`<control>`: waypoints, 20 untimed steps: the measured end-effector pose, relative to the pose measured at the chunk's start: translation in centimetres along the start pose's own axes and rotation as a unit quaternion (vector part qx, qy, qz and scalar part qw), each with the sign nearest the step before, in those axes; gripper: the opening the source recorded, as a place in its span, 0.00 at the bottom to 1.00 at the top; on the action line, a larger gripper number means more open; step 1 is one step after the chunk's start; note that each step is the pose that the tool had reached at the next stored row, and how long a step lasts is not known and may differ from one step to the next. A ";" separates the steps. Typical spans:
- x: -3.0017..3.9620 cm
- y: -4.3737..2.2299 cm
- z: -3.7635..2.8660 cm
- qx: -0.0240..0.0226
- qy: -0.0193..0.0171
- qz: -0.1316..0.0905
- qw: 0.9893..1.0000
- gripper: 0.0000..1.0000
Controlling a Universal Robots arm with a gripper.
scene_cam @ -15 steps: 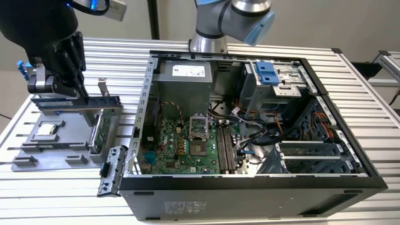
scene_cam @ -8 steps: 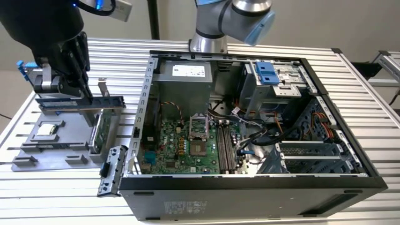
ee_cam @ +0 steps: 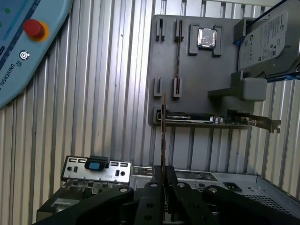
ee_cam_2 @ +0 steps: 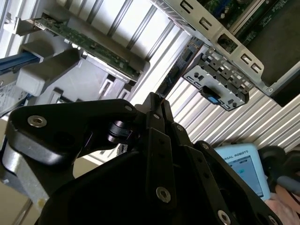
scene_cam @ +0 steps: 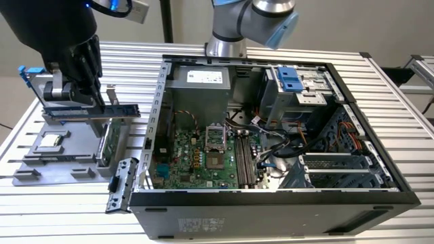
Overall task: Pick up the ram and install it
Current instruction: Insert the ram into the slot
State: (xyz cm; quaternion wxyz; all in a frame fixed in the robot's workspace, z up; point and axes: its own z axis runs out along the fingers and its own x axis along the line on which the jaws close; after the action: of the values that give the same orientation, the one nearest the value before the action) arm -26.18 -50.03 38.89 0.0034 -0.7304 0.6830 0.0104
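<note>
The ram is a thin dark stick held level above the grey fixture plate, at the exterior view's left. My gripper is shut on it, and its free end points toward the open computer case. In the first wrist view the ram shows edge-on, rising from between the fingertips. The second wrist view has the ram reaching out from the closed fingers. The motherboard's long slots lie inside the case, well to the exterior view's right of the gripper.
A green card with a metal bracket stands on the fixture plate, beside a processor chip and a silver hard drive. A hinged metal bracket hangs off the case's near corner. A teach pendant lies on the slatted table.
</note>
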 end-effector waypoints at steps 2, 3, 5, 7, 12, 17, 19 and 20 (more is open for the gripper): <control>0.01 -0.15 0.00 0.000 0.000 0.000 1.000 0.00; 0.02 -0.23 -0.01 0.000 0.000 0.000 1.000 0.00; 0.03 -0.40 0.00 0.000 0.000 0.000 1.000 0.00; 0.04 -0.59 -0.01 0.000 0.000 0.000 1.000 0.00; 0.07 -1.10 -0.02 0.000 0.000 0.000 1.000 0.00; 0.12 -1.76 -0.02 0.000 0.000 0.001 1.000 0.00; 0.14 -2.01 -0.02 0.000 0.000 0.003 1.000 0.00; 0.14 -2.14 -0.02 0.000 0.000 0.004 1.000 0.00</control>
State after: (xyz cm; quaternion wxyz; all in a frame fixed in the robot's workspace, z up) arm -24.04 -50.03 38.89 0.0035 -0.7275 0.6860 0.0104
